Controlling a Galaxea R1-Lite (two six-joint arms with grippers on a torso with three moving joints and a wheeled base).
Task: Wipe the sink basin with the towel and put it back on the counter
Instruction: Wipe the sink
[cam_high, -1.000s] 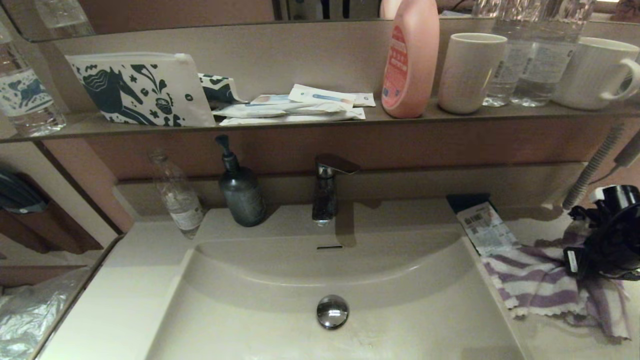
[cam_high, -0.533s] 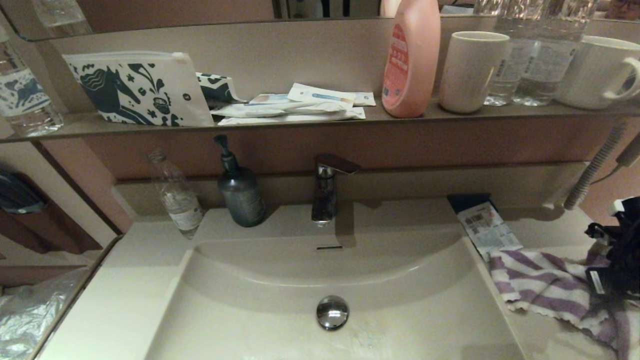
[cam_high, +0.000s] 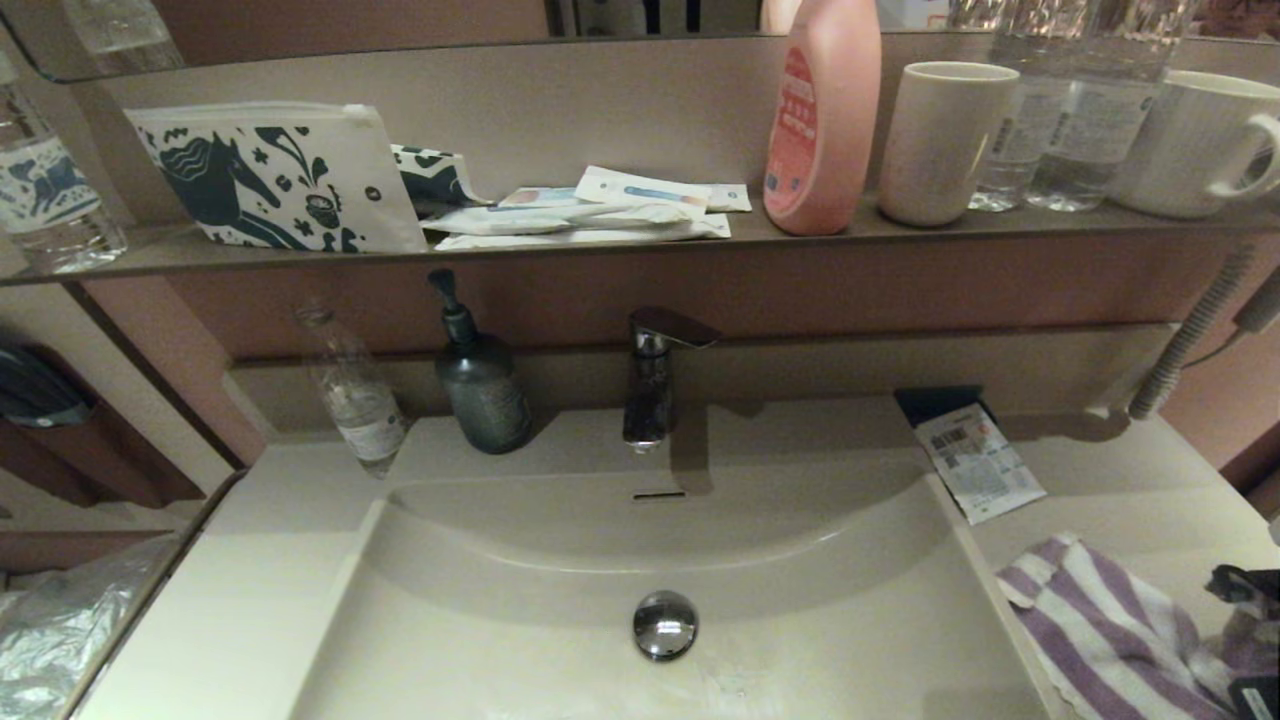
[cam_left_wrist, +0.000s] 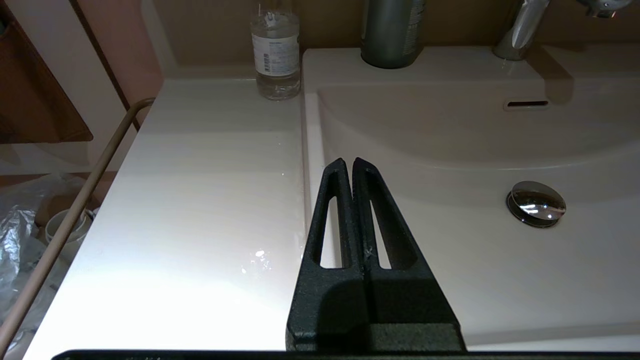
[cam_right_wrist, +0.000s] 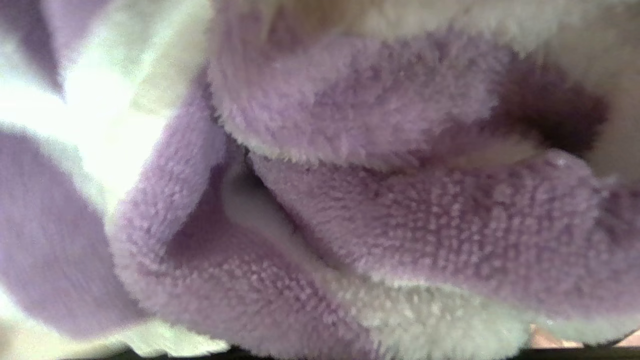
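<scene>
The purple and white striped towel (cam_high: 1100, 630) lies bunched on the counter (cam_high: 1120, 480) at the near right, beside the sink basin (cam_high: 560, 560). My right gripper (cam_high: 1248, 600) shows only as dark parts at the frame's right edge, shut on the towel's far side. In the right wrist view, folds of the towel (cam_right_wrist: 350, 200) fill everything and hide the fingers. The basin holds a chrome drain plug (cam_high: 664, 624) and an overflow slot (cam_high: 659, 494). My left gripper (cam_left_wrist: 348, 162) is shut and empty, parked over the basin's left rim (cam_left_wrist: 310, 150).
Behind the basin stand a faucet (cam_high: 650, 385), a dark soap dispenser (cam_high: 482, 385) and a clear bottle (cam_high: 352, 395). A printed sachet (cam_high: 978, 462) lies on the right counter. The dark shelf (cam_high: 640, 245) above carries a horse-print pouch, a pink bottle and cups.
My right gripper has drawn back toward the near right corner, dragging the towel with it along the counter. The left arm has not moved.
</scene>
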